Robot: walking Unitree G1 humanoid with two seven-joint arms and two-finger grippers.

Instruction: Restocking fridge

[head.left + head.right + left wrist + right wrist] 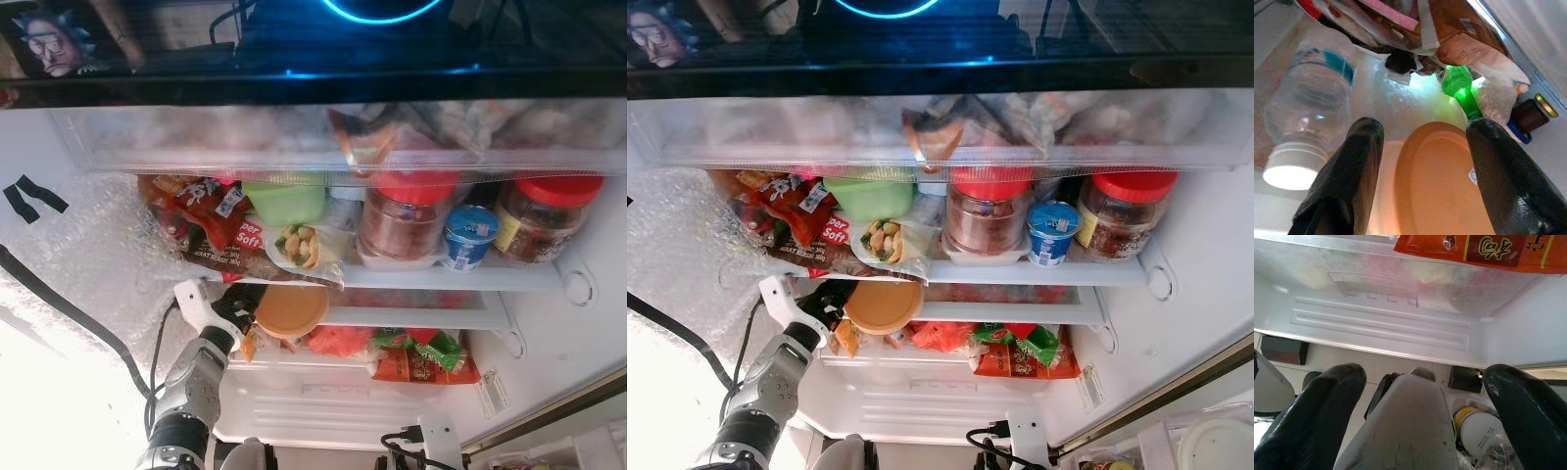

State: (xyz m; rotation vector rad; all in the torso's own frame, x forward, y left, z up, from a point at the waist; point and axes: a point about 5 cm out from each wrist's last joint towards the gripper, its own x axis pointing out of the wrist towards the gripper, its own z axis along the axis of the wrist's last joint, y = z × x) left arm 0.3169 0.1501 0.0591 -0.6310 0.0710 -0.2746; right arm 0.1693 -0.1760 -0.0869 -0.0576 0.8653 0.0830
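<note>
Left eye view, as I read it: left gripper spread around an orange-lidded tub on the fridge's lower shelf. Upper shelf: two red-capped jars, yogurt cup, green container. Right gripper fingers parted around a pale rounded object I can't identify.

The upper shelf is packed: snack bags left, a green tub, a wrap, two red-lidded jars and a yogurt cup right. Below, an orange lidded container and red packets crowd the drawer front; the white drawer face beneath lies open.
</note>
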